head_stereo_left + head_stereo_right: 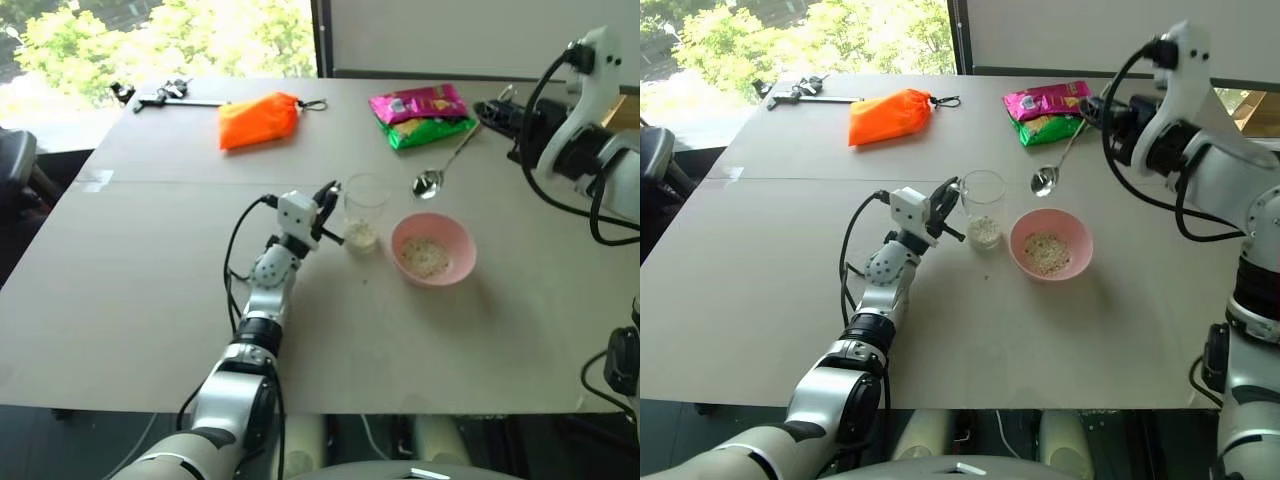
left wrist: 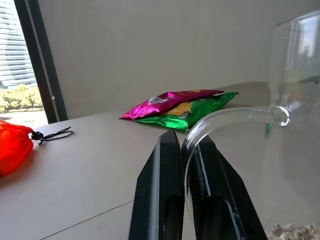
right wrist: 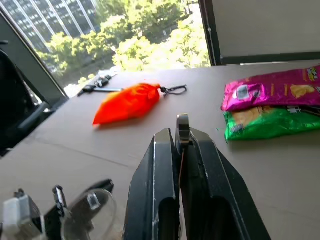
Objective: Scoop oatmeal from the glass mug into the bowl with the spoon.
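overhead, the left gripper [image 1: 330, 208] pinches the clear glass mug [image 1: 365, 212] by its handle, beside the pale pink bowl [image 1: 433, 249] of beige oatmeal flakes [image 1: 428, 257]. left wrist: jaws clamped on the curved handle. right wrist: the right gripper [image 3: 183, 150], jaws tight, holds the slim silver spoon [image 1: 1055, 163].
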Controlling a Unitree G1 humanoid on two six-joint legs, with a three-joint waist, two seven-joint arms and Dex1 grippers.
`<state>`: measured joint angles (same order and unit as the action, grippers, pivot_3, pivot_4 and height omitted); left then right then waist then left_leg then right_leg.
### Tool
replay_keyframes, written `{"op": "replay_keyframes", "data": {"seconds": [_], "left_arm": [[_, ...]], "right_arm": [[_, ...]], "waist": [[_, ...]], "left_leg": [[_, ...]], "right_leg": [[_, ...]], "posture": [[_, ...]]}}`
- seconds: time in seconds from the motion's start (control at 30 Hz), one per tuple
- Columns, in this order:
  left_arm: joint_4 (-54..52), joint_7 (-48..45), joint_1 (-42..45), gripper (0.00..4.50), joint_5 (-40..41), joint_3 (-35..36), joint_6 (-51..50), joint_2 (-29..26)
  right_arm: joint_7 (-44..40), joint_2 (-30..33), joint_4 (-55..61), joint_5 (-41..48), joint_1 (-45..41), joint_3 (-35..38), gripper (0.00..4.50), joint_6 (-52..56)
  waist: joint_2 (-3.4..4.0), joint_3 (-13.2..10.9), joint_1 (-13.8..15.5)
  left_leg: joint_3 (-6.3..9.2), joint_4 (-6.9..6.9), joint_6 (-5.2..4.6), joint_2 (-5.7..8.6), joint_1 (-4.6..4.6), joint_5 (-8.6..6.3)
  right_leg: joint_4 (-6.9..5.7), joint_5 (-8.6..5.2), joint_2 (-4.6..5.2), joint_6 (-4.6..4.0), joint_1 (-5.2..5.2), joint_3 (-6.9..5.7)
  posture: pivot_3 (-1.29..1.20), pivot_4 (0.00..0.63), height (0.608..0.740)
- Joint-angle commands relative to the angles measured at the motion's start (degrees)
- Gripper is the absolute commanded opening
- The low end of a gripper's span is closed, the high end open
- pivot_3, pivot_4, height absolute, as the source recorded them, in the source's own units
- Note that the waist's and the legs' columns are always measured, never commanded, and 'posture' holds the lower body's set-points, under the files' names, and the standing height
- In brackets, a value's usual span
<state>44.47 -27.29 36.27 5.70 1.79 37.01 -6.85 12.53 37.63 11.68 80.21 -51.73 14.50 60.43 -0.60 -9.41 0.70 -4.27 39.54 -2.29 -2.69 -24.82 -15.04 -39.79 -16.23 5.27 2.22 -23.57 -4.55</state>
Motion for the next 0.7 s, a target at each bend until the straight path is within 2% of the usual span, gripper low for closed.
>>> {"op": "replay_keyframes", "data": {"seconds": [0.03, 0.2, 0.47, 0.57, 0.67, 0.7], "left_arm": [[-0.83, 0.44, -0.76, 0.02, 0.03, 0.17, 1.54, 0.12], [-2.05, 1.4, -1.54, 0.02, -0.14, 0.52, 1.51, -0.51], [-3.79, 2.32, -2.93, 0.02, 0.0, 0.84, 1.2, -1.72], [-4.07, 2.56, -3.25, 0.0, -0.03, 0.86, 1.12, -1.89], [-3.85, 3.04, -3.29, 0.0, 0.33, 1.57, 0.92, -2.88], [-3.63, 3.08, -3.31, 0.0, 0.52, 1.94, 0.88, -3.46]], "right_arm": [[3.84, -4.54, -0.19, 3.76, -4.43, 0.26, 0.0, -1.65], [2.37, -8.32, -0.04, 1.82, -4.81, -3.36, 0.0, -0.83], [-5.75, -6.72, 1.45, -5.5, -2.73, -8.15, 0.0, 1.46], [-6.28, -7.84, 1.57, -7.24, -2.64, -7.97, 1.06, 0.62], [-4.55, -10.25, -0.45, -9.51, -5.0, -5.06, 2.34, -3.22], [-4.2, -10.77, -1.2, -9.49, -5.72, -3.76, 2.34, -4.16]], "waist": [[0.0, 0.01, 0.02], [0.0, 0.01, -0.02], [0.01, 0.01, -0.33], [0.01, 0.01, -0.62], [0.01, 0.01, -1.25], [0.01, 0.01, -1.36]], "left_leg": [[-0.01, 0.0, 0.0, -0.01, 0.0, 0.0], [-0.05, 0.0, -0.02, 0.01, -0.03, -0.01], [-0.05, -0.01, -0.02, -0.04, -0.02, -0.01], [-0.03, -0.01, -0.02, -0.05, -0.01, -0.01], [-0.04, -0.01, -0.02, -0.05, 0.01, -0.01], [-0.03, -0.01, -0.02, -0.05, 0.02, -0.01]], "right_leg": [[0.02, 0.0, -0.01, 0.0, 0.01, 0.01], [0.04, 0.0, 0.03, 0.01, 0.01, 0.04], [0.03, 0.0, -0.03, 0.0, -0.01, 0.06], [0.02, 0.0, -0.05, 0.0, -0.01, 0.05], [0.01, 0.0, -0.04, 0.0, -0.01, 0.06], [-0.02, 0.0, -0.04, 0.0, -0.01, 0.06]], "posture": [[0.0, 0.15, 0.696], [0.0, 0.15, 0.696], [0.0, 0.15, 0.696], [0.0, 0.15, 0.696], [0.0, 0.15, 0.696], [0.0, 0.15, 0.696]]}}
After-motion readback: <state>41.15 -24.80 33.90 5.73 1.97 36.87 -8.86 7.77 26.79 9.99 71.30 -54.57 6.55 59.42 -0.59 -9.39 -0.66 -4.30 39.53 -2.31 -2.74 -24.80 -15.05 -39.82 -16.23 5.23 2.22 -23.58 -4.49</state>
